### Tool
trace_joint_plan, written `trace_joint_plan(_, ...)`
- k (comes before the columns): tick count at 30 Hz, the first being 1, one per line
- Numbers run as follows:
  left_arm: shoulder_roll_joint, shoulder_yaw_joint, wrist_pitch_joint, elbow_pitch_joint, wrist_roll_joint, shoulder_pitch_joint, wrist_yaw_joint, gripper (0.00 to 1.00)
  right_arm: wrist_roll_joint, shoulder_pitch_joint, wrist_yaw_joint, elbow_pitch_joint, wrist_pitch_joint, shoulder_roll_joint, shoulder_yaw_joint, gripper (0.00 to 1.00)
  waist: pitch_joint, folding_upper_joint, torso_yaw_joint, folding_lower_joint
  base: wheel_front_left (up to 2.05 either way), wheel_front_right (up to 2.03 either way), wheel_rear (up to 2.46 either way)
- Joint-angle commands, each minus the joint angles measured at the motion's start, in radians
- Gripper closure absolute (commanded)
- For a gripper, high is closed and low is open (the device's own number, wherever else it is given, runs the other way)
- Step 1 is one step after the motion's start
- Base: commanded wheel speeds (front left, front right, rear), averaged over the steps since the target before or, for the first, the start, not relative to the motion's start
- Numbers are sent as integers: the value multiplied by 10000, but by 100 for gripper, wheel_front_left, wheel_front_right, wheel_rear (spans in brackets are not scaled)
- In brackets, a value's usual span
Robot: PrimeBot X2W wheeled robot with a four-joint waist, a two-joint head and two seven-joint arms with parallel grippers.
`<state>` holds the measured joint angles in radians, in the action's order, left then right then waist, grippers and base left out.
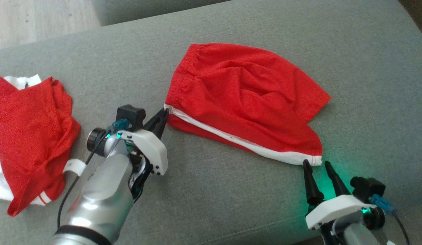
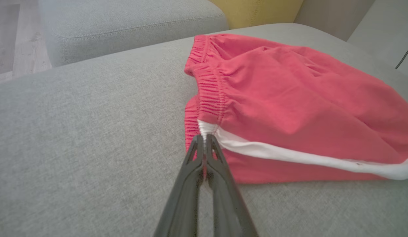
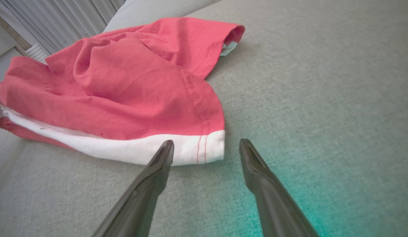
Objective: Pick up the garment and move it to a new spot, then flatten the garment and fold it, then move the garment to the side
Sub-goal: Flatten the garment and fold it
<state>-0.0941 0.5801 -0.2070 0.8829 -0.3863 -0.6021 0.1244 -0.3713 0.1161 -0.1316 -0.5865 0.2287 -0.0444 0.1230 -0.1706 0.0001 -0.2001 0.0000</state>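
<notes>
Your left gripper [image 1: 164,115] has its jaws clenched on the shorts [image 1: 241,92], at the waistband [image 2: 208,95] corner where the white stripe [image 2: 289,156] begins. Your right gripper [image 1: 316,164] holds its jaws wide apart and grasps nothing, its tips just beside the stripe's hem corner. The shorts are red, soft and wrinkled, with gathered elastic. They lie mid-sofa [image 1: 231,197] on grey woven upholstery.

My left claw [image 1: 164,114] and right claw [image 1: 316,163] are pairs of long dark tapered fingers [image 1: 309,181] on white housings [image 1: 149,145]. My silver forearm [image 1: 102,192] carries a black cable [image 1: 65,196], a white band [image 1: 74,167] and a blue connector [image 1: 119,124].
</notes>
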Motion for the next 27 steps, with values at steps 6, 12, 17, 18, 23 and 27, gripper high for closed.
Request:
trace_joint_plan(6, -319, 5, -46, -7, -254, -794, 54, 100, -370, 605, 9, -250, 143, -58, 538, 0, -53, -1, -108, 0, 0, 0, 0)
trace_joint_plan(12, -306, 264, -110, 116, -427, -897, 60, 100, -631, 932, 9, -616, 207, -58, 924, 0, -126, -1, -93, 0, 0, 0, 0)
trace_joint_plan(17, -305, 495, -163, 190, -623, -951, 61, 100, -671, 1107, 9, -875, 251, -58, 1156, 35, -117, -1, -5, 0, 0, 0, 0)
trace_joint_plan(18, -309, 537, -171, 204, -664, -966, 61, 100, -686, 1132, 9, -919, 257, -58, 1199, 63, -108, -1, 19, 0, 0, 0, 0)
trace_joint_plan(23, -337, 653, -199, 301, -940, -965, 62, 100, -533, 1247, 9, -896, 293, -58, 1355, 100, 1, -1, 130, 0, 0, 0, 0)
trace_joint_plan(27, -426, 732, -256, 260, -1154, -916, 62, 100, -386, 1285, 9, -438, 316, -58, 1423, 100, 172, -1, 197, 0, 0, 0, 0)
